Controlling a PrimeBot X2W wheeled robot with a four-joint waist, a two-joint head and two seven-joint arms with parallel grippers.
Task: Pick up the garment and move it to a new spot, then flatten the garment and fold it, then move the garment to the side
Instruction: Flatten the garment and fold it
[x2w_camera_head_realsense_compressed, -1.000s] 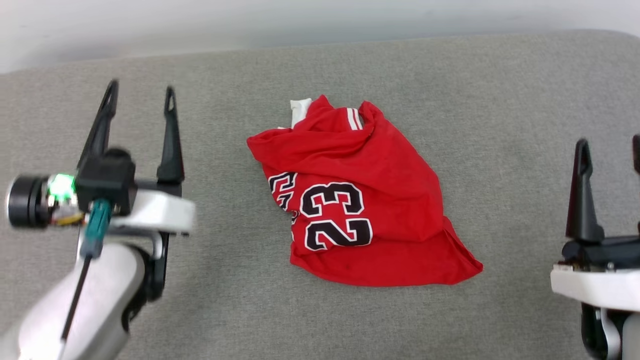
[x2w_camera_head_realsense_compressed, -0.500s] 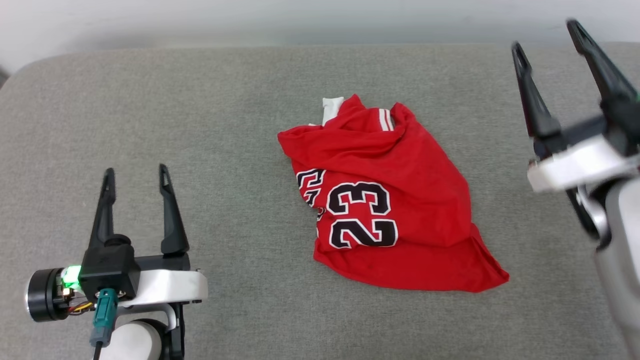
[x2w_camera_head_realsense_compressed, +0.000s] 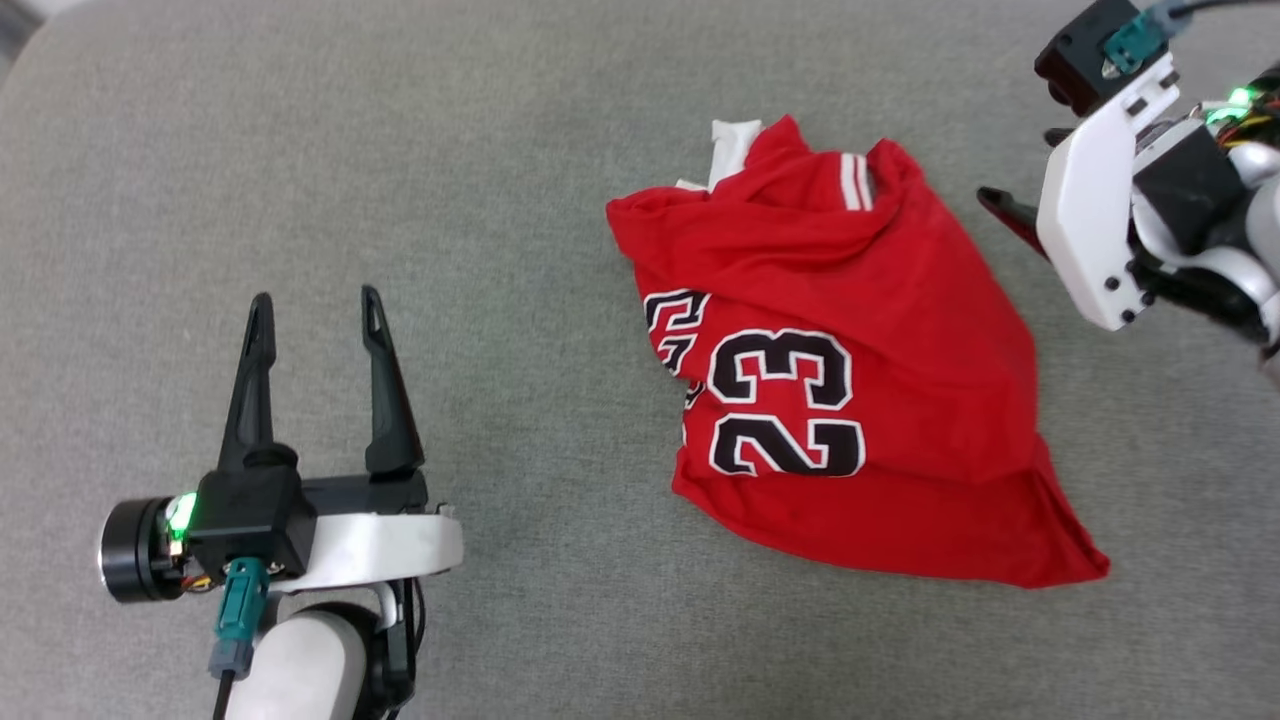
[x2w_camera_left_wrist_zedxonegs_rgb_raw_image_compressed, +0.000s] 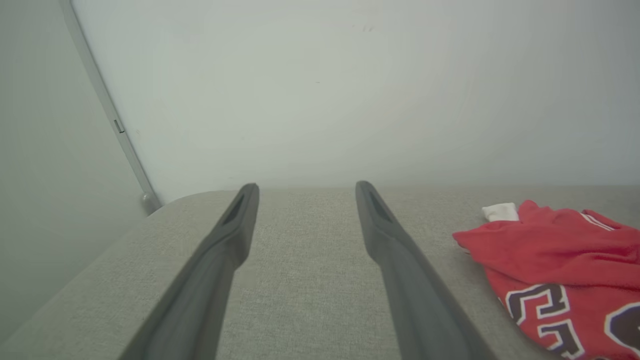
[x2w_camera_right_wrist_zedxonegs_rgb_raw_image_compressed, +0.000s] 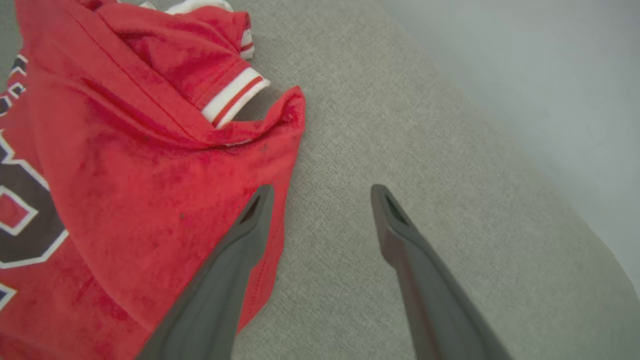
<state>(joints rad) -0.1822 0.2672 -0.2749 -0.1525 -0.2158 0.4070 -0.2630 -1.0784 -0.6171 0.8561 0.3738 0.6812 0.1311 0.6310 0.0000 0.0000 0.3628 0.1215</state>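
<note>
Nothing is done yet: the crumpled red fabric T-shirt (x2w_camera_head_realsense_compressed: 900, 300) lies unheld, just beside the wide right hand (x2w_camera_right_wrist_zedxonegs_rgb_raw_image_compressed: 320, 192); left hand (x2w_camera_head_realsense_compressed: 317, 305) wide, well apart.

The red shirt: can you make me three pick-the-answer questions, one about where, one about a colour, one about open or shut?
1. Where is the red shirt?
A) in a basket
B) on the grey cushion
C) on a hanger
2. What colour are its big numerals?
A) black
B) blue
C) yellow
3. How is the left end effector?
A) shut on the shirt
B) holding a cup
C) open and empty
Answers:
1 B, it lies crumpled on grey fabric.
2 A, black with white outlines.
3 C, its fingers stand apart, nothing between them.
</note>
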